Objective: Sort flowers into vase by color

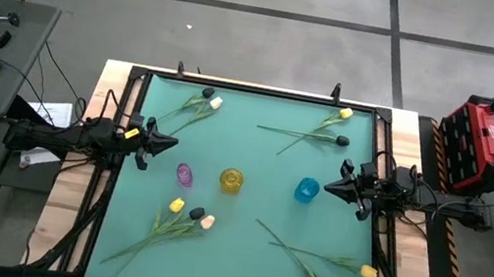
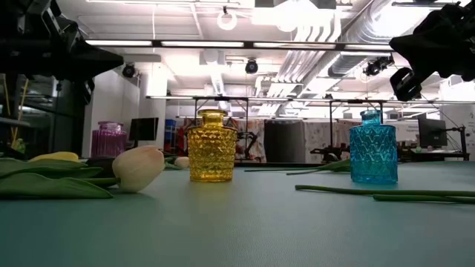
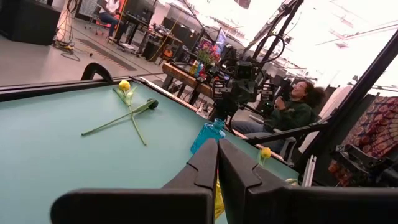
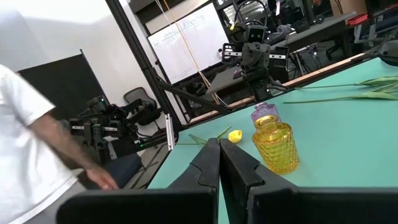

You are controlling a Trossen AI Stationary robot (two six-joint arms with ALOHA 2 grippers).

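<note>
Left gripper point(image 1: 171, 142) and right gripper point(image 1: 330, 184) both closed, empty, above table edges. Right wrist view shows a person's arm point(image 4: 59, 142).

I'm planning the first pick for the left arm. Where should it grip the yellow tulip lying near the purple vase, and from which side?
Grip the yellow tulip mid-stem from straight above. The stem is thin and flat on the table; the head crowds a black bud.
</note>
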